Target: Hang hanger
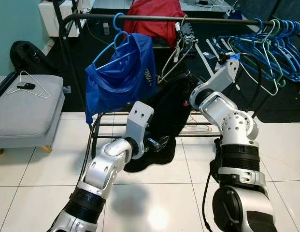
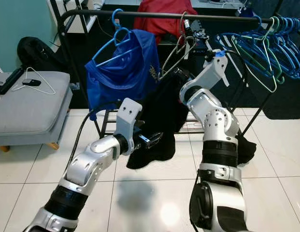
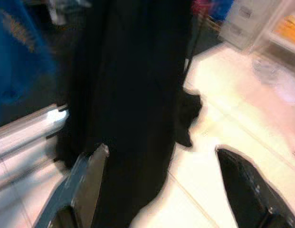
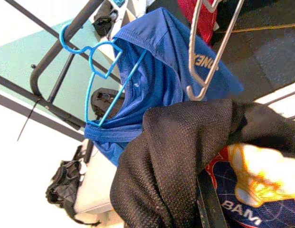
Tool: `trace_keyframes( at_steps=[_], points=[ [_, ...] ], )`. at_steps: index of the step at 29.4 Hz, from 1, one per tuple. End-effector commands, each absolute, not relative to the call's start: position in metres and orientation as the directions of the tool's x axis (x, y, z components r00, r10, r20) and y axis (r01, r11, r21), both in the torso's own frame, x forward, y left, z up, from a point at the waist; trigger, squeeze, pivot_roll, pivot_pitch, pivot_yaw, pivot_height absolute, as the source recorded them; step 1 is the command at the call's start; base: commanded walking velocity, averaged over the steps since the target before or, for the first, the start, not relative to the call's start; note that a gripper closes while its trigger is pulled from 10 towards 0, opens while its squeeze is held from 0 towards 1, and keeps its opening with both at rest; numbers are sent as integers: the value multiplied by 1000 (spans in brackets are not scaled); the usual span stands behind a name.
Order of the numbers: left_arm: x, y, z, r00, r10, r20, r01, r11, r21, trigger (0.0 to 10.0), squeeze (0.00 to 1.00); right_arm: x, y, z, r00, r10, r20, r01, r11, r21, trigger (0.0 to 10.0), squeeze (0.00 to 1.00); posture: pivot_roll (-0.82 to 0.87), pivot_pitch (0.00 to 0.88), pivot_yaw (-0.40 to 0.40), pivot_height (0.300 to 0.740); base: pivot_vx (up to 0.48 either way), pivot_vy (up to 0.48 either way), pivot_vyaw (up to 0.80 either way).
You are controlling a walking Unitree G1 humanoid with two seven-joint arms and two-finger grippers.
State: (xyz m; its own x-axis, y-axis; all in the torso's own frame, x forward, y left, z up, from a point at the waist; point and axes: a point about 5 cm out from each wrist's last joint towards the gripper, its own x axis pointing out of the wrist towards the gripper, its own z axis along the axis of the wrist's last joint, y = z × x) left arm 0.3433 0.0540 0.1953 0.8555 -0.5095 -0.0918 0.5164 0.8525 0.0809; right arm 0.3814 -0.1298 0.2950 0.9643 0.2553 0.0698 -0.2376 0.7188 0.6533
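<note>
Grey hanger [image 1: 175, 58] hooks the clothes rail [image 1: 207, 20] just above the right gripper [image 2: 181, 75], which clutches the black garment [image 1: 169, 111]; left gripper [image 3: 161, 190], fingers wide, points at its hem.

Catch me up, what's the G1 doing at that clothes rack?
It's hanging a black garment. The right claw is raised under the rail, bunched in the black cloth beside a grey wire hanger hooked on the rail. The left claw is open, low by the garment's hem. A blue shirt already hangs on a blue hanger.
</note>
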Motion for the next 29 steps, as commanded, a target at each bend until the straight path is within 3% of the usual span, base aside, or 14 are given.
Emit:
trace_keyframes(
  at_steps=[1, 2, 8, 12, 17, 20, 23, 28, 29],
  points=[
    [352, 56, 190, 909, -404, -104, 413, 907, 85, 10000, 0, 377, -115, 306, 943, 315, 105, -303, 688, 659, 0, 0, -63, 211, -25, 740, 0, 0, 0],
    [357, 57, 189, 933, -345, -101, 354, 932, 82, 10000, 0, 375, -109, 309, 936, 335, 110, -320, 678, 662, 0, 0, -62, 211, -26, 740, 0, 0, 0],
    [361, 56, 192, 939, -334, -87, 333, 943, -20, 10000, 0, 372, -102, 313, 925, 360, 119, -343, 658, 671, 0, 0, -62, 214, -29, 740, 0, 0, 0],
    [356, 30, 198, 877, -478, -48, 461, 866, -197, 10000, 0, 367, -90, 318, 910, 392, 133, -370, 628, 685, 0, 0, -69, 218, -28, 740, 0, 0, 0],
    [352, 16, 205, 820, -572, 4, 552, 790, -266, 10000, 0, 366, -86, 320, 905, 403, 135, -377, 617, 691, 0, 0, -69, 219, -30, 740, 0, 0, 0],
    [348, 5, 211, 760, -646, 66, 636, 720, -280, 10000, 0, 365, -82, 320, 900, 416, 133, -384, 610, 693, 0, 0, -73, 222, -35, 740, 0, 0, 0],
    [349, 1, 212, 752, -654, 81, 648, 710, -278, 10000, 0, 365, -81, 320, 897, 422, 132, -387, 607, 694, 0, 0, -73, 222, -36, 740, 0, 0, 0],
    [356, -1, 213, 788, -611, 78, 612, 761, -215, 10000, 0, 364, -78, 321, 892, 433, 131, -394, 602, 695, 0, 0, -76, 221, -37, 740, 0, 0, 0],
    [361, 3, 213, 823, -564, 68, 567, 808, -159, 10000, 0, 363, -78, 322, 891, 434, 132, -395, 599, 697, 0, 0, -78, 223, -37, 740, 0, 0, 0]
  ],
)
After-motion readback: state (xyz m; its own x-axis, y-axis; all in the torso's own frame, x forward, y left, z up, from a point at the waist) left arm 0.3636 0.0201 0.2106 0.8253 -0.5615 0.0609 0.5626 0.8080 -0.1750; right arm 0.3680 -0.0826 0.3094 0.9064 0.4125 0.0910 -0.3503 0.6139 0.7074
